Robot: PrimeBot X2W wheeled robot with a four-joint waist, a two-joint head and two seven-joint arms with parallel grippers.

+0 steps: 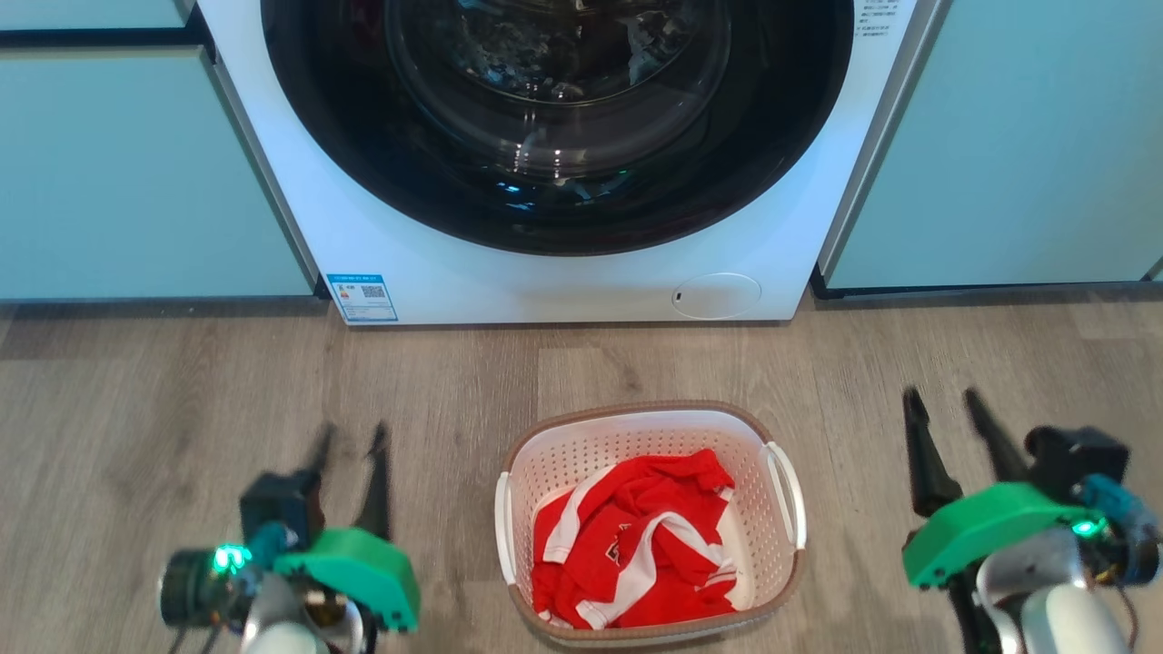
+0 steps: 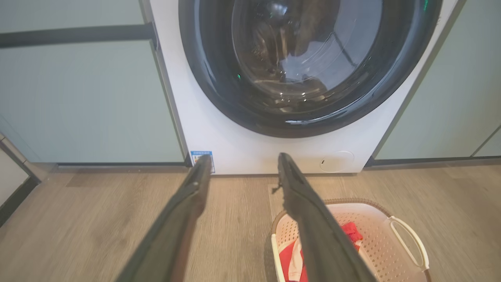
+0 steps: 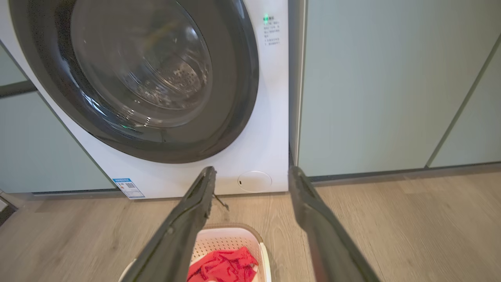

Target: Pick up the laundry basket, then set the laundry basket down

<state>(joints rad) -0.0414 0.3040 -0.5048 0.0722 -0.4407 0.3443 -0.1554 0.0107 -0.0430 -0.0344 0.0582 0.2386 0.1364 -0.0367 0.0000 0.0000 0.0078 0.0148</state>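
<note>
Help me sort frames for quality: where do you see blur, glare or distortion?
Head view: the left and right grippers are blurred, while the basket looks sharp. Left wrist view: pale reflections glare on the washer door; the wide lens slants the cabinet edges. Right wrist view: the door glass looks slightly soft.

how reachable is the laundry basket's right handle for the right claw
Probably yes: the right claw is open and apart from the laundry basket, with just wood floor between it and the right handle.
</note>
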